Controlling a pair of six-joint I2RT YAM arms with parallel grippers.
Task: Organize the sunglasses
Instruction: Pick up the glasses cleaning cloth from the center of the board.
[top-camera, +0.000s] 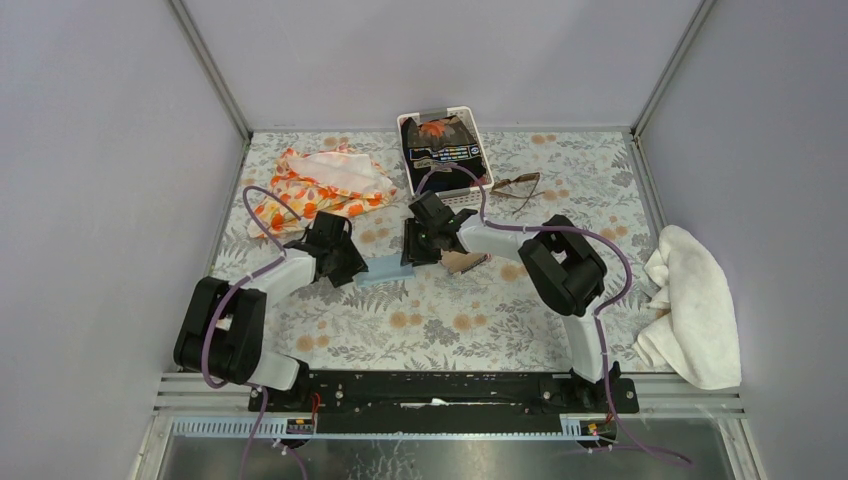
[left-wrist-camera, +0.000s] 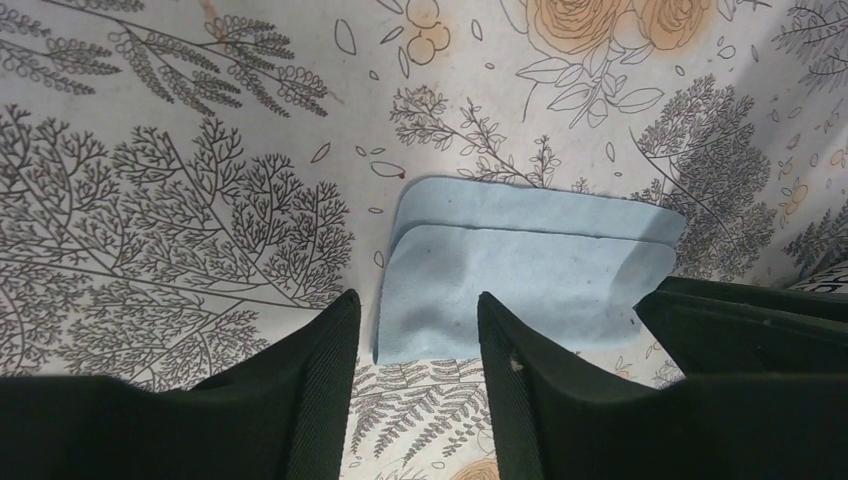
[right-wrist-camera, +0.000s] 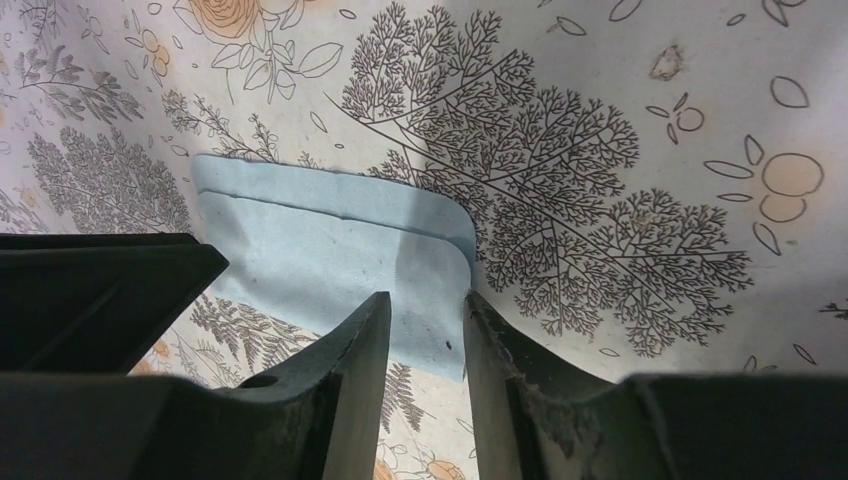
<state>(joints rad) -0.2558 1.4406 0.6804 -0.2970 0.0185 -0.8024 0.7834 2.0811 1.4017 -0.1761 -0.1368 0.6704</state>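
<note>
The sunglasses (top-camera: 517, 186), thin brown frame with tinted lenses, lie on the floral table cover right of the white basket, away from both grippers. A folded light blue cloth (top-camera: 383, 270) lies flat in the middle. My left gripper (top-camera: 350, 270) is open at the cloth's left end; in the left wrist view the cloth (left-wrist-camera: 520, 265) lies just beyond the gripper (left-wrist-camera: 415, 305). My right gripper (top-camera: 408, 252) is open at the cloth's right end; in the right wrist view its jaws (right-wrist-camera: 425, 298) straddle the cloth's (right-wrist-camera: 320, 235) corner. Neither holds anything.
A white basket (top-camera: 469, 197) at the back holds a dark printed item. An orange floral fabric (top-camera: 320, 185) lies back left. A tan case (top-camera: 462, 262) peeks out under the right arm. A white towel (top-camera: 690, 300) lies at the right edge.
</note>
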